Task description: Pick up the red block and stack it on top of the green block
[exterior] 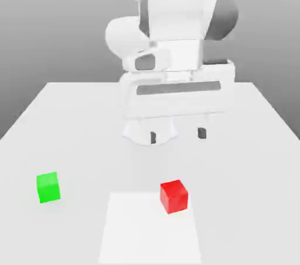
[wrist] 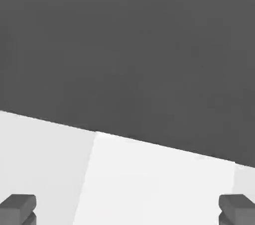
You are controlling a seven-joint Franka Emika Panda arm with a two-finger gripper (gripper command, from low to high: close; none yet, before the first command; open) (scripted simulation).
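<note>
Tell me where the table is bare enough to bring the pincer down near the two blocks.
Bare table lies between the green block and the red block, which sit well apart, and along the exterior view's right edge past the red block. The open pincer hangs above the strip behind the red block. Nothing is crowded; only the red block's own corner of the lighter patch is occupied.

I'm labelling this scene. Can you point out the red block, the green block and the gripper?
red block (exterior: 174, 196), exterior view, front face.
green block (exterior: 48, 187), exterior view, front face.
gripper (exterior: 177, 135), exterior view, midway between its open fingertips.
</note>
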